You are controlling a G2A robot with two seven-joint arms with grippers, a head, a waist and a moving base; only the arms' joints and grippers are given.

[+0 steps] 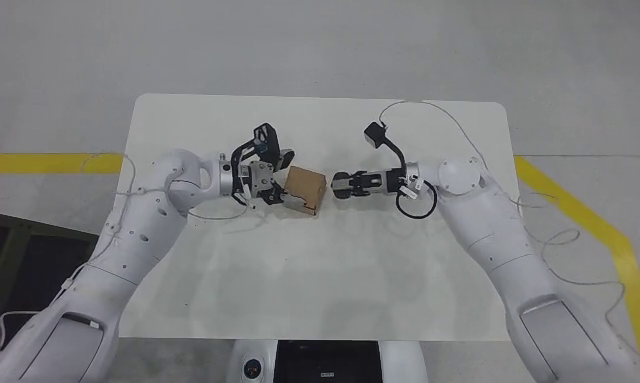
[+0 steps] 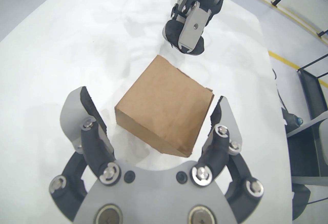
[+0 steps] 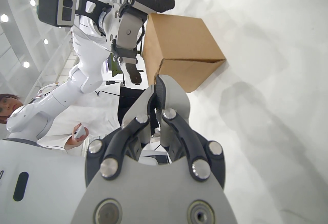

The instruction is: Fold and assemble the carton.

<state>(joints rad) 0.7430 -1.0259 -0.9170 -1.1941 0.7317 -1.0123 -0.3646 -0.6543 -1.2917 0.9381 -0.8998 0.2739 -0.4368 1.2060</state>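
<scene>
The carton (image 1: pixel 303 191) is set on the table (image 1: pixel 330 283) near its middle, between both end effectors. It is straddled by the left end effector (image 2: pixel 153 96), spread wide. The right end effector (image 3: pixel 158 85), pinched shut on nothing, is held just beside a flap edge. The walls are best steadied first, then the flap pressed squarely, so that skidding is avoided.

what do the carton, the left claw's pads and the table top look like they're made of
Carton: brown cardboard, matte, with creases and raw cut edges.
Left claw pads: black, coarse-textured, probably rubber or foam, ragged at the tips.
Table: white, smooth, faintly marked, perhaps laminate; can't tell for sure.
</scene>
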